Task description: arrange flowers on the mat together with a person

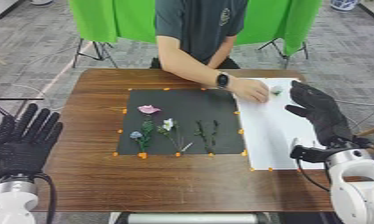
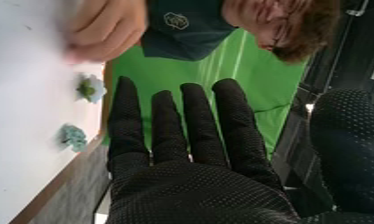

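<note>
Brown wooden table point(image 1: 183, 190), white flower point(image 1: 276, 90) on a white sheet point(image 1: 265, 137), just beside the robot's right hand point(image 1: 322, 112), fingers straight, slightly spread, person's hand point(image 1: 250, 90) near the flower

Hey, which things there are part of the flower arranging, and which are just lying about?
Part of the job:
dark mat
pink flower, white flower and blue flower on it
white sheet
pale flower and blue-green flower on that

Seemingly just around:
orange marks by the mat's edges
green cloth behind
wristwatch on the person's arm
</note>
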Tool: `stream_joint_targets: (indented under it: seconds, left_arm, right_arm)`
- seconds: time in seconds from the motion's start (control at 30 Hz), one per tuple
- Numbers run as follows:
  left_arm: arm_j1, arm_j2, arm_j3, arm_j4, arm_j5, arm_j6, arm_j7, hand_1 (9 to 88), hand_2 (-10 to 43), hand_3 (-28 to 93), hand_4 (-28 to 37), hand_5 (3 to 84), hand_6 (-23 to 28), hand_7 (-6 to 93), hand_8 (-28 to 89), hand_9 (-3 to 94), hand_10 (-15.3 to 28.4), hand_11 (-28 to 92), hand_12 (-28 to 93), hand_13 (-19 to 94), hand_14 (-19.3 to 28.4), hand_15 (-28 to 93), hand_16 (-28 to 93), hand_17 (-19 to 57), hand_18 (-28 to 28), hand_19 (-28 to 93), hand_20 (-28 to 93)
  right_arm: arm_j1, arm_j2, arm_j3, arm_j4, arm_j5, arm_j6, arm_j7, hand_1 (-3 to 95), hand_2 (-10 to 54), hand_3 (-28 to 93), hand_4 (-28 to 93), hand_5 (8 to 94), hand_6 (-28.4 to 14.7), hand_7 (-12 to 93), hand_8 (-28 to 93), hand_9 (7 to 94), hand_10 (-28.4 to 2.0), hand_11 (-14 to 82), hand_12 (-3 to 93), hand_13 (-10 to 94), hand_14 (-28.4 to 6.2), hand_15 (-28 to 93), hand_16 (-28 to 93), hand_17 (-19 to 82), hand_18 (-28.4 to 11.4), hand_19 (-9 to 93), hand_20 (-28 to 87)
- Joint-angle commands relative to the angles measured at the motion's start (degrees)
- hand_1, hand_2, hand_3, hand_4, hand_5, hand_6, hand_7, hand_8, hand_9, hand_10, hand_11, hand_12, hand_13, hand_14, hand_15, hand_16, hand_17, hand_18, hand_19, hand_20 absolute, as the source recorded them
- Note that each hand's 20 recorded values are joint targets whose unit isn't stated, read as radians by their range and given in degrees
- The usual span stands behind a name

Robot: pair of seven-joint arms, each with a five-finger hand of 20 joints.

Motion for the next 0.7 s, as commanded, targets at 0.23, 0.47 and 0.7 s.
stream_joint_targets:
  seconds: [0.23,0.47,0.7]
  left_arm:
    - [0.1,-0.28,0.25,0.17,0.15,-0.53,-0.33,28.1,14.2,72,-28.3,44.0,6.0,13.9,-12,41.2,13.9,19,7,31,13.3,25,-6,-1.8,10.0,23,10]
    - [0.0,-0.31,0.33,0.48,-0.18,-0.13,-0.64,28.1,14.3,72,-28.3,44.0,6.0,13.9,-12,41.2,14.0,19,7,31,13.4,25,-6,-1.9,10.1,23,10]
    - [-0.2,-0.1,0.32,0.61,-0.28,-0.32,-0.68,28.1,14.4,72,-28.3,44.1,5.9,14.0,-12,41.1,13.9,19,7,31,13.4,25,-6,-1.9,10.1,23,10]
  right_arm:
    - [-2.0,-1.0,-0.1,-0.7,-2.1,-3.9,-0.7,14.2,12.2,78,-26,36.9,-4.3,11,-10,34.9,-12.2,5.7,8.1,26,-7.0,10,5,15,-9.4,31,5]
    - [-1.9,-0.9,-1.0,-0.3,-2.6,-3.4,0.1,14.4,11.9,78,-26,37.0,-4.8,11,-10,34.7,-12.5,6.1,7.8,24,-6.5,13,1,15,-8.5,30,4]
    - [-2.8,-1.8,0.5,0.2,-3.1,-5.0,0.1,15.0,11.2,79,-26,37.4,-5.5,11,-10,34.7,-12.6,6.5,7.5,25,-6.2,13,-2,16,-6.3,28,2]
